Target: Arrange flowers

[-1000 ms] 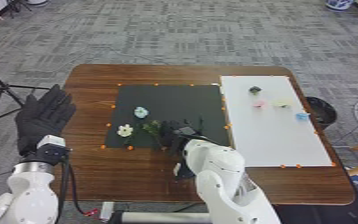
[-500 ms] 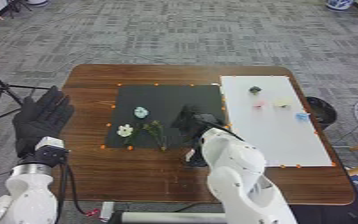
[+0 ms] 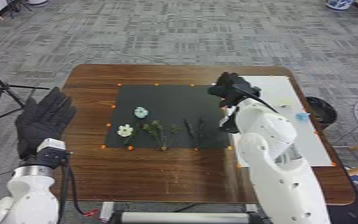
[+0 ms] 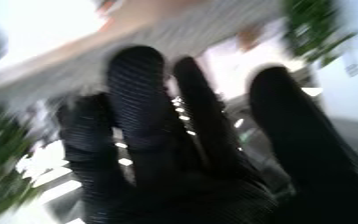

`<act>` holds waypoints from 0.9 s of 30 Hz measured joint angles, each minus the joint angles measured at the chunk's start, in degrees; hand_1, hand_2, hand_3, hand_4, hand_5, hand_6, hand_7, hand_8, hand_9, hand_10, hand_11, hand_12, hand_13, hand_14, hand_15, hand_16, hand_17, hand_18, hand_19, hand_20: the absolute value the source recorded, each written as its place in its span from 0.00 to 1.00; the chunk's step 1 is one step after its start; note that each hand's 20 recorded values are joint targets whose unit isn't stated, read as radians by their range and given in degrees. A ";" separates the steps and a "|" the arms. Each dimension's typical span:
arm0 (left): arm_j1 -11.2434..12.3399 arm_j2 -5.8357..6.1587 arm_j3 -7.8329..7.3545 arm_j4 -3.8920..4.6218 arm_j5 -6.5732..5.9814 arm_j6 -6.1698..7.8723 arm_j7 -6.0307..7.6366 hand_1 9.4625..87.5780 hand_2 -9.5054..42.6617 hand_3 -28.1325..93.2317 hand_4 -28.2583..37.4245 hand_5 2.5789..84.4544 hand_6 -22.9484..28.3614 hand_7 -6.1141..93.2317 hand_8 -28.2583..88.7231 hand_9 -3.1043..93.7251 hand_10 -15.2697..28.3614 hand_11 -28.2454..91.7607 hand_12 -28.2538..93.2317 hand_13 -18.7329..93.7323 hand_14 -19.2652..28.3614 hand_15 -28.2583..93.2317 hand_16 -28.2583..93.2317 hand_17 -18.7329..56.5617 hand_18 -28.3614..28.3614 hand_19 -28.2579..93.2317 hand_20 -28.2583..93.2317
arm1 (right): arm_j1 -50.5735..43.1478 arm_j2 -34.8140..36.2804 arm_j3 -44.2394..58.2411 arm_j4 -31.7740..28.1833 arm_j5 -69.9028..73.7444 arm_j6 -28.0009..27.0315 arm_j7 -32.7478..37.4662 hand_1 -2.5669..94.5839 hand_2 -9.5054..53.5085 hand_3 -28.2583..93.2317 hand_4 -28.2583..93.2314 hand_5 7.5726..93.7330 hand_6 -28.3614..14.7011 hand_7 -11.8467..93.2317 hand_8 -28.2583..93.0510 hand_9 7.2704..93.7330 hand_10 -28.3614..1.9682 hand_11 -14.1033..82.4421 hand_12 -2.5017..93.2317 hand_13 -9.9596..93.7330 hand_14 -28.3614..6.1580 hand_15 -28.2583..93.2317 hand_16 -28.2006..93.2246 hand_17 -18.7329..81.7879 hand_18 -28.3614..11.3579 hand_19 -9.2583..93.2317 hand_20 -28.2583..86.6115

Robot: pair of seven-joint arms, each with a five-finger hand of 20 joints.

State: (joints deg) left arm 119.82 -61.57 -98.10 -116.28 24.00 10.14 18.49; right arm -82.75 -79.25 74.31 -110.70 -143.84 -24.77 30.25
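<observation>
We find the right hand (image 3: 232, 90) released, fingers (image 4: 138, 95) extended; too low a sweep over the white board (image 3: 273, 82) could knock the blue flower (image 3: 302, 116) askew.

- decent gap over the mat (image 3: 180, 99) between its blue flower (image 3: 141, 112) and right hand (image 3: 232, 90)
- stems (image 3: 164, 136) crowd its near side
- right arm (image 3: 269, 125) blocks part of white board (image 3: 312, 145)

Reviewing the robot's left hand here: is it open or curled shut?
Open. In the head view the left hand has its fingers extended straight, at the left edge of the brown table.
</observation>
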 measured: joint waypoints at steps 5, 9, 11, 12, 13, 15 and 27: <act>-0.67 0.66 0.52 -0.03 1.09 -0.41 -0.17 0.20 0.47 0.79 0.00 0.52 0.60 0.16 0.16 0.39 0.65 0.38 0.29 0.40 0.64 0.36 0.20 0.18 0.73 0.50 0.29 | -0.90 4.64 8.41 0.28 2.06 -0.03 2.77 0.42 0.22 0.84 0.08 0.51 0.46 0.18 0.17 0.47 0.39 0.22 0.14 0.76 0.48 0.77 0.44 0.58 0.13 0.97 0.52; -1.36 1.27 1.01 -0.02 1.32 -0.68 -0.20 0.20 0.47 0.79 0.00 0.52 0.60 0.15 0.17 0.39 0.65 0.38 0.29 0.40 0.64 0.36 0.20 0.18 0.72 0.50 0.29 | -1.97 9.25 12.31 3.09 1.51 -0.33 -0.02 0.46 0.18 0.86 0.06 0.47 0.50 0.19 0.16 0.43 0.46 0.22 0.13 0.74 0.49 0.78 0.44 0.56 0.14 0.96 0.52; -1.62 1.39 1.21 -0.02 1.32 -0.75 -0.18 0.20 0.47 0.79 0.00 0.52 0.60 0.15 0.17 0.39 0.65 0.38 0.29 0.40 0.64 0.36 0.20 0.18 0.72 0.50 0.29 | -2.35 10.16 13.95 5.37 -0.55 -0.77 -3.62 0.47 0.16 0.87 0.06 0.47 0.47 0.19 0.16 0.43 0.42 0.23 0.13 0.74 0.50 0.78 0.44 0.57 0.14 0.95 0.52; -1.73 1.40 1.31 -0.02 1.32 -0.78 -0.16 0.20 0.47 0.79 0.00 0.52 0.60 0.15 0.17 0.39 0.65 0.38 0.29 0.40 0.64 0.36 0.20 0.18 0.72 0.50 0.29 | -2.44 10.35 14.46 6.53 -1.96 -0.97 -5.32 0.47 0.16 0.87 0.05 0.48 0.46 0.19 0.16 0.43 0.41 0.23 0.13 0.74 0.50 0.78 0.44 0.57 0.15 0.95 0.52; -1.82 1.40 1.41 -0.02 1.32 -0.80 -0.15 0.20 0.47 0.79 0.00 0.52 0.60 0.15 0.17 0.39 0.65 0.38 0.29 0.40 0.64 0.36 0.20 0.18 0.72 0.50 0.29 | -2.45 10.50 14.56 7.57 -3.40 -1.04 -6.31 0.47 0.15 0.87 0.05 0.48 0.46 0.19 0.16 0.43 0.40 0.23 0.13 0.74 0.51 0.78 0.44 0.57 0.15 0.95 0.52; -1.93 1.40 1.61 -0.03 1.32 -0.87 -0.14 0.20 0.47 0.79 0.00 0.52 0.60 0.15 0.17 0.39 0.65 0.38 0.29 0.40 0.64 0.36 0.20 0.18 0.72 0.50 0.29 | -2.45 10.70 14.11 9.07 -5.55 -0.71 -6.00 0.47 0.15 0.87 0.05 0.48 0.45 0.19 0.16 0.43 0.38 0.23 0.13 0.74 0.51 0.78 0.44 0.58 0.15 0.95 0.52; -2.01 1.32 2.54 -0.44 1.33 -0.95 -0.20 0.20 0.47 0.79 0.00 0.52 0.60 0.16 0.17 0.39 0.65 0.38 0.29 0.40 0.64 0.36 0.20 0.18 0.73 0.50 0.29 | -2.43 11.94 15.75 9.67 -1.19 -2.52 8.35 0.50 0.01 0.86 0.04 0.46 0.41 0.17 0.16 0.40 0.34 0.24 0.12 0.73 0.49 0.79 0.43 0.57 0.14 0.95 0.50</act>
State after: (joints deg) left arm 117.81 -60.24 -95.56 -116.72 25.32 9.19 18.29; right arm -85.17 -67.31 90.06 -101.02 -145.04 -27.29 38.59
